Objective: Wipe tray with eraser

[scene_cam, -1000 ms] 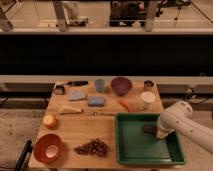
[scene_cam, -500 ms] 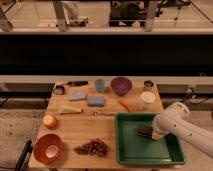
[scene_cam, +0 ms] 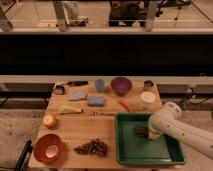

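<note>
One dark eraser [scene_cam: 140, 131] is clenched in my jaws, held low against the floor of the green tray [scene_cam: 126, 151], near its middle, so its face can rub the plastic. My arm [scene_cam: 175, 131] reaches in from the right. The grapes [scene_cam: 92, 147] lie outside on the bench [scene_cam: 85, 129].

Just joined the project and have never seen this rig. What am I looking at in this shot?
There is a single camera, looking down on a wooden table. The white limb at the right is a robot arm. Its two-finger gripper is down inside the green tray, shut on a small dark eraser low over the tray's floor. Left of the tray lie grapes and an orange bowl. Behind it are a carrot, a blue sponge, a purple bowl and a blue cup.
</note>
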Tool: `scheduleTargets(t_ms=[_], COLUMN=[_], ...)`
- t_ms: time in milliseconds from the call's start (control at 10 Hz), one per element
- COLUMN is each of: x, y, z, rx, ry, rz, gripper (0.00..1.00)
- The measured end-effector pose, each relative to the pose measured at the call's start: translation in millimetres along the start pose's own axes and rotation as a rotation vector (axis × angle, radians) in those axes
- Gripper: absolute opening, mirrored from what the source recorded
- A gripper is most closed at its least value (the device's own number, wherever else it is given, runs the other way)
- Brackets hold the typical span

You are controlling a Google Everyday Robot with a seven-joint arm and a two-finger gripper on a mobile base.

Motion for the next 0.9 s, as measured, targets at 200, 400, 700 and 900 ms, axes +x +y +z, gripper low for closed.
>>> scheduleTargets(t_ms=[200,400,700,900], x=[-5.5,-15.8,-31.1,-37.9], y=[-1.3,-0.8,-2.1,-3.3], z=[0.5,-1.6,-6.1,-8.0], rx=[0.006,0.013,0.016,0.019], ry=[0.021,0.02,0.006,-0.008], rz=[-0.019,-0.034,-0.05,-0.051], gripper=[0.0,0.0,0.0,0.0])
